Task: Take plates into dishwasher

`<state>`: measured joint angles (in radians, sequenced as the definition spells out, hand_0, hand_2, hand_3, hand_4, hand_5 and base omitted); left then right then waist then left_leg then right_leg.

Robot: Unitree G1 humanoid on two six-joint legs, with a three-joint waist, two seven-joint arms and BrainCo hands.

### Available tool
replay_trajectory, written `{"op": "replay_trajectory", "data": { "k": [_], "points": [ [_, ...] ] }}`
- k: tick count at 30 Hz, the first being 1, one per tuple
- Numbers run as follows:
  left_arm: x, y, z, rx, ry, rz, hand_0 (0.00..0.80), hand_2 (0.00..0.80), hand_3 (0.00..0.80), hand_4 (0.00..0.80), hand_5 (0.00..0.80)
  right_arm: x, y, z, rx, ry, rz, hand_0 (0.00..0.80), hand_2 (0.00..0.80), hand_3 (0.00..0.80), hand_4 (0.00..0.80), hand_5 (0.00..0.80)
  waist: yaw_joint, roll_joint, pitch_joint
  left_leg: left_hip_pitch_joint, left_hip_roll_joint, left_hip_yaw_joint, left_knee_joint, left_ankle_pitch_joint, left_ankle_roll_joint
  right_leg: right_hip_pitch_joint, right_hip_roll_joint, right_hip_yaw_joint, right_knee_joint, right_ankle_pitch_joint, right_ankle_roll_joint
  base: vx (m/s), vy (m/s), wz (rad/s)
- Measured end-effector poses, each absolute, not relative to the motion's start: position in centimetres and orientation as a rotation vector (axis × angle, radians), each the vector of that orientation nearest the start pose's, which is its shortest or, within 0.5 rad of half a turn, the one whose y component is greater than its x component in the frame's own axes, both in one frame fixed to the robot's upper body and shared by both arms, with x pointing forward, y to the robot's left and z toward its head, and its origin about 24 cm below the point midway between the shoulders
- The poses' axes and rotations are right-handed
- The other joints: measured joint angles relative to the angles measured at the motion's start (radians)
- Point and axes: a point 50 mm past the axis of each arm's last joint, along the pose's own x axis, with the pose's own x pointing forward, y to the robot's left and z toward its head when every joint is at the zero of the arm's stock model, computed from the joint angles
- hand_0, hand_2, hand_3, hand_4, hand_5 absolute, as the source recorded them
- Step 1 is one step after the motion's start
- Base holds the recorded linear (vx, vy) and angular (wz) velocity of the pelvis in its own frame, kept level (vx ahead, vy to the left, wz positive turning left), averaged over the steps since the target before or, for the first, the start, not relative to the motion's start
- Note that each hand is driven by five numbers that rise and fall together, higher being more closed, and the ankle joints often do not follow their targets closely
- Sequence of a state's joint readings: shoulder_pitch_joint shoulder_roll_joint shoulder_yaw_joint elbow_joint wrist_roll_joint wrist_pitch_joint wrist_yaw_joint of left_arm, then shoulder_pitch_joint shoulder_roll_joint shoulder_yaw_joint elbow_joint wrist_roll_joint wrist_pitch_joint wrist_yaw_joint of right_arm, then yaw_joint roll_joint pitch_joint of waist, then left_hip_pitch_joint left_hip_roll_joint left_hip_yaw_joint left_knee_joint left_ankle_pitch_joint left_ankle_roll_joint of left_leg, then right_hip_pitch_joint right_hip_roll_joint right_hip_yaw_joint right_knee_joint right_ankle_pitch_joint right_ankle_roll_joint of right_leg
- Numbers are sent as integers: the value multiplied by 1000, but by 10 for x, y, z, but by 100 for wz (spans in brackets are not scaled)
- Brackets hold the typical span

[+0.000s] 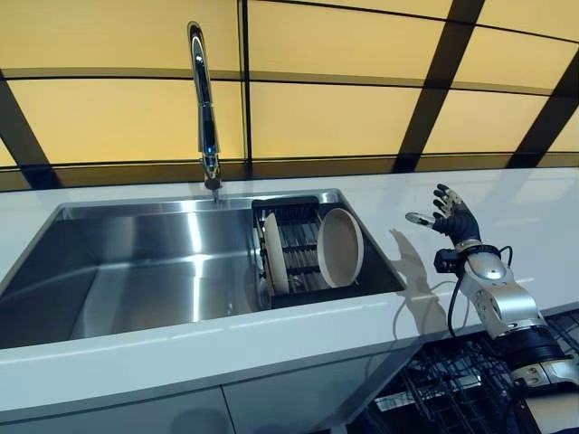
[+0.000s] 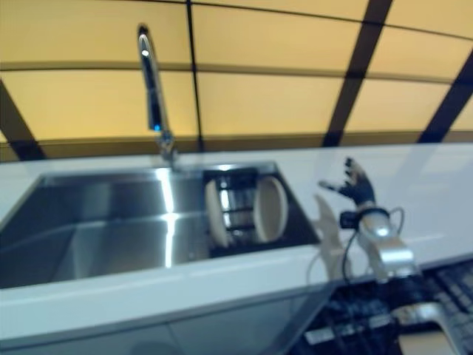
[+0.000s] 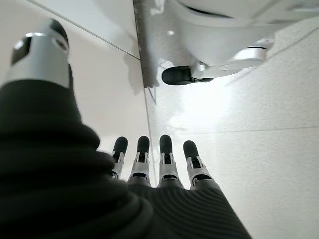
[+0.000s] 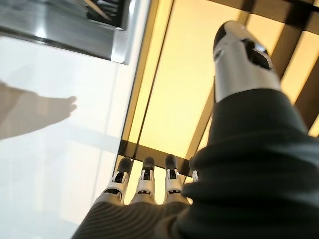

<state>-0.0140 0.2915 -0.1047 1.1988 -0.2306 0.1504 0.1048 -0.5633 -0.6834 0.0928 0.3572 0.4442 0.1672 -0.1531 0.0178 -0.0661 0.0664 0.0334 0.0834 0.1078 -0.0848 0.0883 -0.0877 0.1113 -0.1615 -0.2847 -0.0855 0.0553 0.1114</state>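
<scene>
Two cream plates stand on edge in a dark rack [image 1: 294,249] at the right end of the steel sink [image 1: 136,271]: a thin one [image 1: 274,253] on the left and a rounder one [image 1: 341,246] on the right. My right hand [image 1: 452,217] hovers open above the white counter, to the right of the sink, holding nothing. Its straight fingers [image 4: 144,184] show in the right wrist view. My left hand [image 3: 159,164] appears only in its own wrist view, open, hanging over the floor. The dishwasher's dark wire rack [image 1: 452,389] shows below the counter at lower right.
A tall chrome tap [image 1: 204,108] rises behind the sink. A yellow tiled wall [image 1: 344,81] with dark bands backs the white counter [image 1: 507,208]. The sink's left part holds nothing.
</scene>
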Motion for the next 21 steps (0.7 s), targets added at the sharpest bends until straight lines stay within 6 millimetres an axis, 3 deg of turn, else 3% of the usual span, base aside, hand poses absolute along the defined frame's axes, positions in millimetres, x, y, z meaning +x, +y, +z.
{"op": "replay_trajectory", "data": {
  "k": [5,21],
  "points": [
    [85,260,-156,169,1319,315,0,0,0,0,0,352,-262,168,-264,-57,-186,0,0,0,0,0,1,0,-2,7,8,0,-5,-7,-2,13,5,0,-4,-14,0,0,0,0],
    [83,257,-157,164,1322,307,0,0,0,0,0,356,-247,154,-404,44,-122,0,0,0,0,0,33,-9,-4,7,15,-3,-1,-5,-13,13,14,-4,-1,-18,0,-1,1,0]
  ]
}}
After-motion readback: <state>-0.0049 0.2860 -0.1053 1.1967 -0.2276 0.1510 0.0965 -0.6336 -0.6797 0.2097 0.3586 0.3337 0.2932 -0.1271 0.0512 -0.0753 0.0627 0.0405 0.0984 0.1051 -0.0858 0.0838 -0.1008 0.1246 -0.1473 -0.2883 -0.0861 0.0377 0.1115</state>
